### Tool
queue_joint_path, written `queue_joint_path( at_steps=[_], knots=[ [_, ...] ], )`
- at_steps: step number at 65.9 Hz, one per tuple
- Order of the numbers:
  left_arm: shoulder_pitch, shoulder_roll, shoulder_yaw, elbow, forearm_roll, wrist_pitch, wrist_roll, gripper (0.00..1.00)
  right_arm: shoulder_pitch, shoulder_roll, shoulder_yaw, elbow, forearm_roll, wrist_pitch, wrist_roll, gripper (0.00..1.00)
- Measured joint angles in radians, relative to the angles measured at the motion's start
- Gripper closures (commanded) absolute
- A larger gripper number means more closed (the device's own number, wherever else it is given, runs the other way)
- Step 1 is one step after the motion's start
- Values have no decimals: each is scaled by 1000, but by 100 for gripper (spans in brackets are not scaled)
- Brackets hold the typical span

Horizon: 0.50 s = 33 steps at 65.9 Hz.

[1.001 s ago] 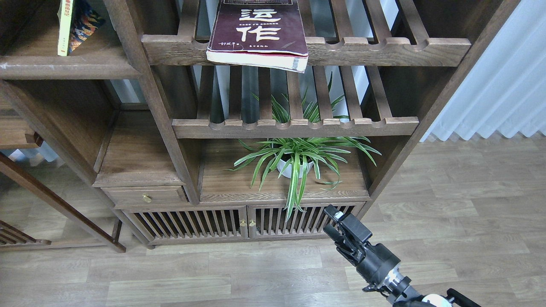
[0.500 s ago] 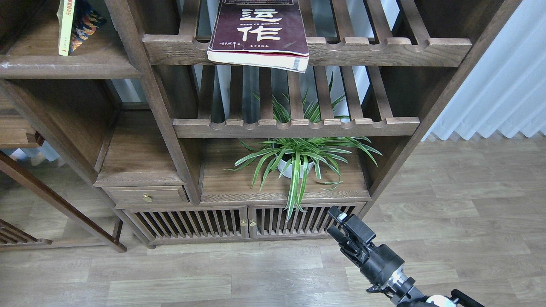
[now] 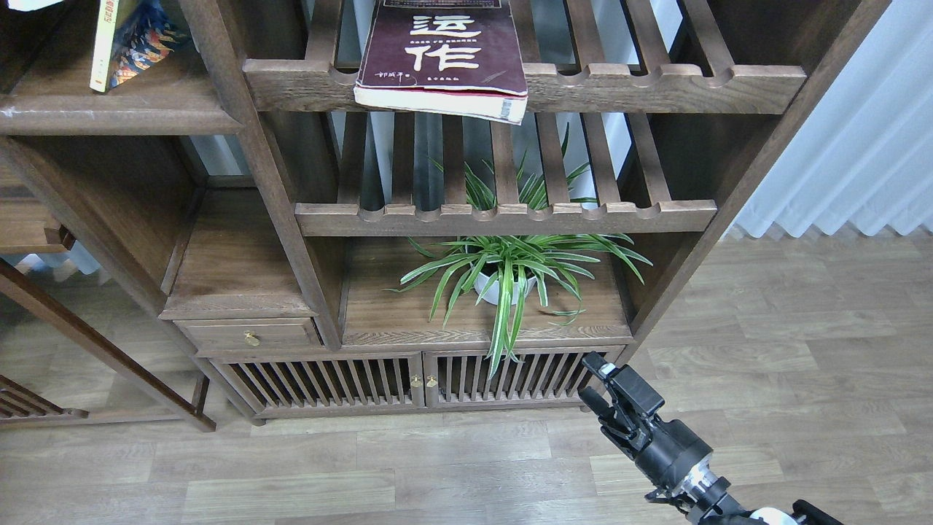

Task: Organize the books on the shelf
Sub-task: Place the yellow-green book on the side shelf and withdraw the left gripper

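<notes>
Right gripper [image 3: 596,379] low at the near right, over the wood floor [image 3: 787,343] just in front of the cabinet's slatted doors [image 3: 408,379]. Its jaws show a narrow gap between two dark fingers and grip nothing. The left arm is out of view.

Just beyond the gripper, a spider plant [image 3: 510,270] in a white pot sits on the cabinet's lower surface, leaves spilling over the front edge.

Up top, the maroon book [image 3: 444,51] with big white Chinese characters lies flat on the upper slatted shelf [image 3: 656,84], its near edge hanging out past the scalloped rail.

Far left, the solid dark board shelf [image 3: 116,117] with its scuffed front edge carries the yellow-cream book [image 3: 104,44], standing and leaning, with a colourful blue-orange cover [image 3: 142,40] pressed right beside it. A scrap of white shows at the top left corner; I cannot tell what it is.

White curtain [image 3: 860,124] hangs at the far right.
</notes>
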Motion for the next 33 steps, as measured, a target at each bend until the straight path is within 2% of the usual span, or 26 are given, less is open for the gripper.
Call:
queue_joint_path(
  at_steps=[16, 33],
  knots=[
    [7, -48, 13, -2, -3, 0, -8, 64, -3, -15, 0, 0, 4, 0, 13, 1],
    [17, -46, 5, -49, -14, -1, -13, 62, -3, -33, 0, 0, 8, 0, 37, 1]
  ],
)
